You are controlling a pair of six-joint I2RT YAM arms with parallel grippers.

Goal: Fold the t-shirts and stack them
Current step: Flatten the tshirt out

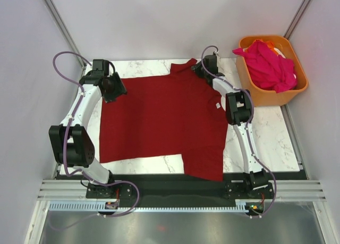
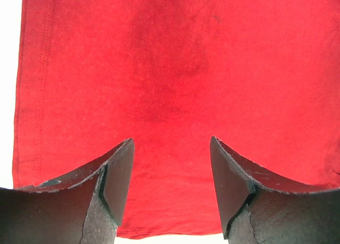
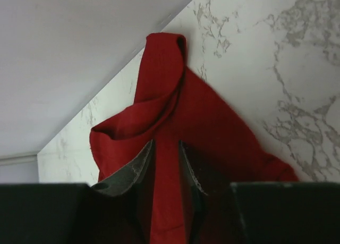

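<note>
A white marble-patterned table stood enclosed by pale walls.

The table (image 1: 268, 140) had a white top with grey veining, seen close in the right wrist view as well, where it met a plain pale wall (image 3: 69, 47). Pale grey panels (image 1: 159, 20) rose behind and at both sides, with slim metal posts (image 1: 58, 20) running up at the far corners. An aluminium rail (image 1: 180, 191) ran along the near edge, and below it lay a dull metal surface (image 1: 180, 228). Light was even and soft.

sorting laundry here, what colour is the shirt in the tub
Bright magenta pink t-shirt, heaped in the orange tub; clearest in the top external view.
</note>
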